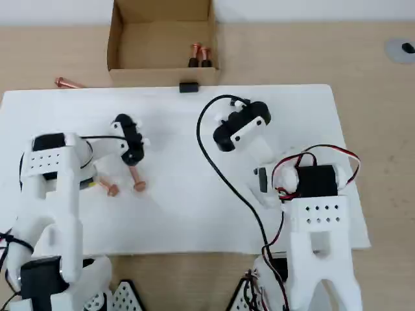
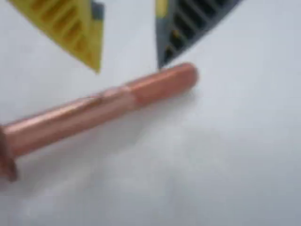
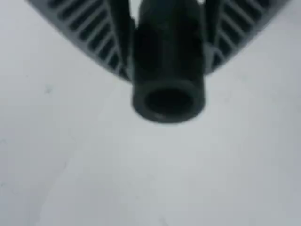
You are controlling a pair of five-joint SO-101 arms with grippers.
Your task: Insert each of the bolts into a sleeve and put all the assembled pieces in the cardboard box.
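A copper bolt (image 2: 103,110) lies flat on the white mat (image 1: 194,214). My left gripper (image 2: 129,68) is open just above the bolt's plain end, its yellow and dark fingers apart and not touching it. From above, that gripper (image 1: 133,154) sits at the mat's left with the bolt (image 1: 137,179) right below it and a second bolt (image 1: 107,188) beside it. My right gripper (image 3: 167,61) is shut on a black sleeve (image 3: 169,75), open bore facing out, held over the mat's middle (image 1: 225,140). The cardboard box (image 1: 120,45) holds two assembled pieces (image 1: 200,55).
A loose black sleeve (image 1: 189,87) rests at the mat's far edge, just in front of the box. Another copper bolt (image 1: 67,83) lies off the mat on the wooden table, left of the box. A black cable (image 1: 214,162) loops across the mat's middle.
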